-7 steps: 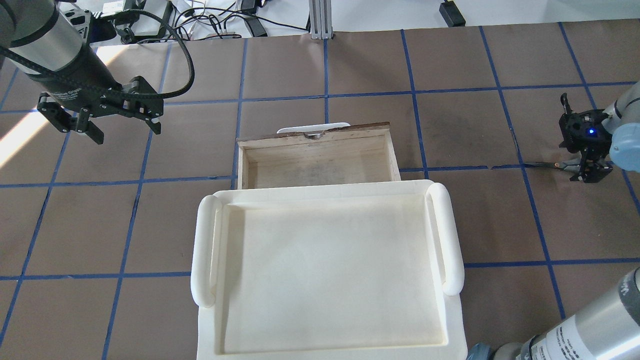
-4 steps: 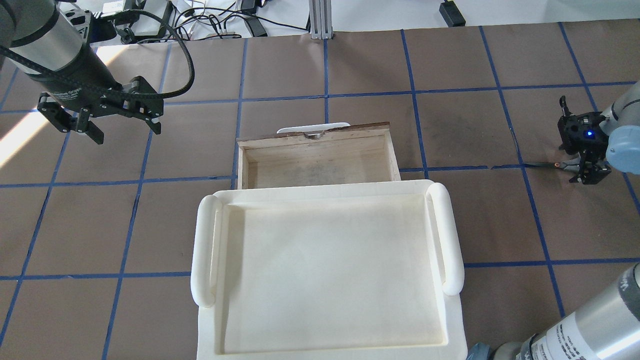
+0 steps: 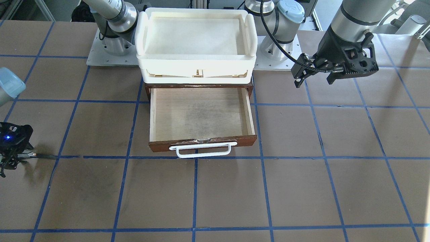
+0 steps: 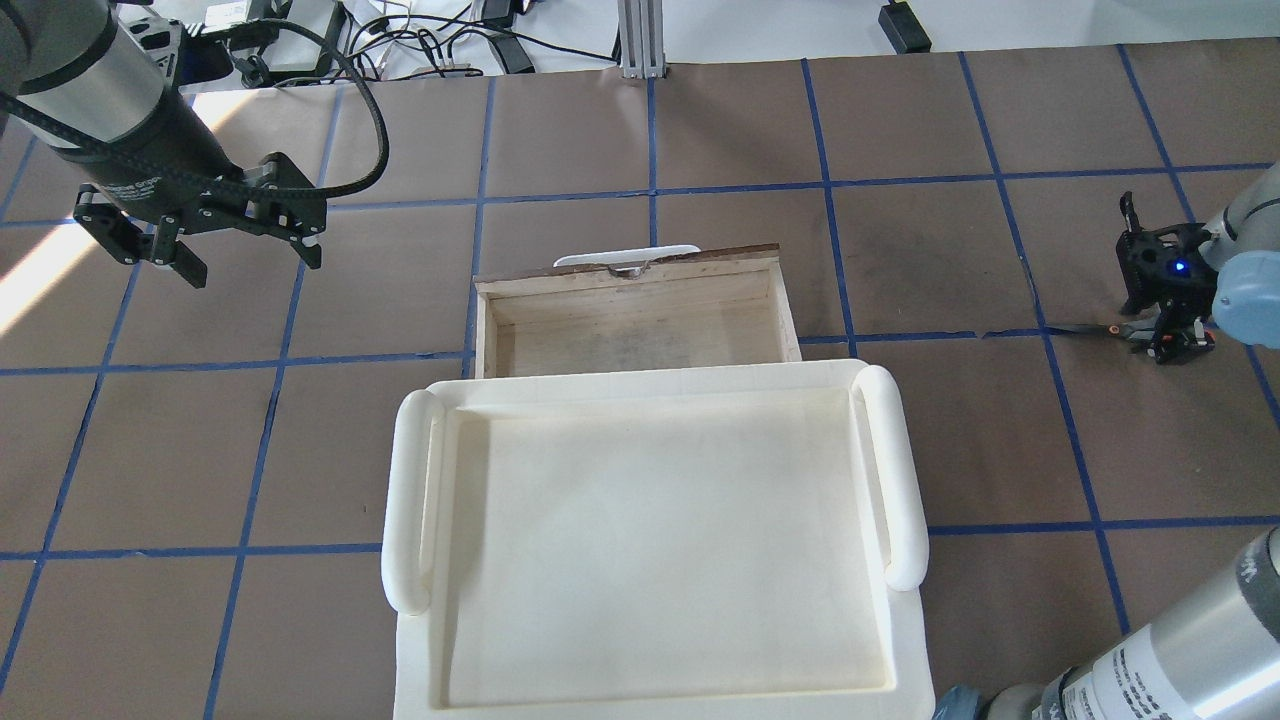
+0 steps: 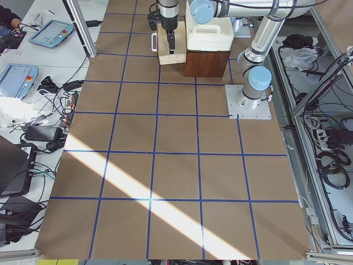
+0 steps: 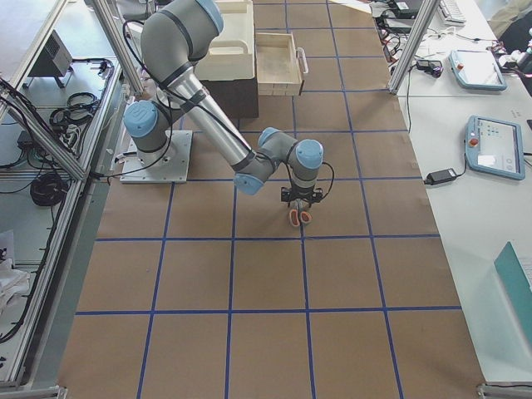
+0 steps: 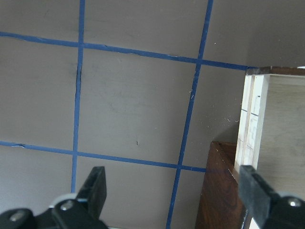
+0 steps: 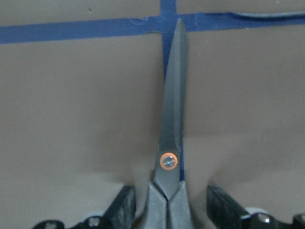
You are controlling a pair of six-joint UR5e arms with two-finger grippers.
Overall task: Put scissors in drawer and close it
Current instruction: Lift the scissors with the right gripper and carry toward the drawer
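The scissors [image 4: 1085,329] lie flat on the table at the far right, dark blades pointing toward the drawer; they also show in the front view [image 3: 43,155] and the right wrist view [image 8: 171,124]. My right gripper [image 4: 1175,340] is low over their handle end, open, its fingers [image 8: 126,205] on either side of the scissors' neck with a small gap on one side. The orange handles [image 6: 297,218] show under it. The drawer [image 4: 640,330] is pulled open and empty, with its white bar handle [image 3: 201,151]. My left gripper [image 4: 250,265] is open and empty, left of the drawer.
A white plastic tray [image 4: 650,385] sits on top of the dark brown box [image 7: 219,191] that holds the drawer. Blue tape lines grid the brown table. Both arm bases [image 3: 111,50] stand behind the box.
My right gripper's fingers have drawn closer together around the scissors and it has shifted slightly toward the robot. The scissors, the drawer and the left arm have not moved.
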